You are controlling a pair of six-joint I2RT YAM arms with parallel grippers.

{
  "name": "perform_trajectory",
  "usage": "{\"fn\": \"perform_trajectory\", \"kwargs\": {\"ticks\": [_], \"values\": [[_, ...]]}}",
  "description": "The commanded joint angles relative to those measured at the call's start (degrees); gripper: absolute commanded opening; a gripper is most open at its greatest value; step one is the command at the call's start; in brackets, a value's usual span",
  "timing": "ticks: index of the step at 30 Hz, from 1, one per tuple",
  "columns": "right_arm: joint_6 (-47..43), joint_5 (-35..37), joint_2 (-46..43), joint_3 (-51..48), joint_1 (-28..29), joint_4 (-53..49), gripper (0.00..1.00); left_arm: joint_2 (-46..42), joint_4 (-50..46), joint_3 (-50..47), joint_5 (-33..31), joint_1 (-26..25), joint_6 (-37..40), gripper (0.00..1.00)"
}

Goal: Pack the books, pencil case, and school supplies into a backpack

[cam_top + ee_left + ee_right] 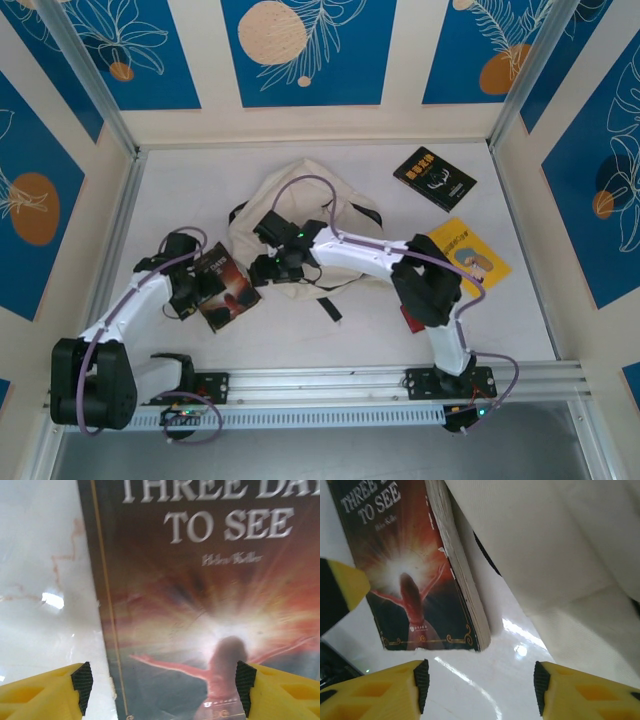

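The left jaws stood wide apart over the brown book [200, 605], which lay flat, cover up, on the desk [40, 580]. One fingertip was over bare desk just past the book's edge and the other over the cover, and they gripped nothing. The right jaws were also open and empty, above bare desk near the book's lower corner, with the backpack [545, 545] just beside it. Seen from above, the brown book lay just left of the backpack. The black book [434, 178] and yellow book [467, 255] lay close together on the right.
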Motion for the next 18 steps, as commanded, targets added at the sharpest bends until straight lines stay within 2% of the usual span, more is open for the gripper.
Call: {"fn": "perform_trajectory", "kwargs": {"ticks": [1, 7, 18], "values": [[-5.4, -4.5, 3.8, 4.6, 0.1, -4.5, 0.54, -1.6, 0.7, -1.6, 2.0, 1.2, -1.6, 0.77], [-7.9, -7.3, 9.8, 10.2, 0.4, -8.1, 0.49, -2.4, 1.9, -4.5, 3.8, 1.5, -1.5, 0.79], [-7.6, -6.8, 13.9, 12.3, 0.0, -11.0, 0.36, -0.1, 5.1, -6.7, 8.6, 1.5, -0.3, 0.78]]}}
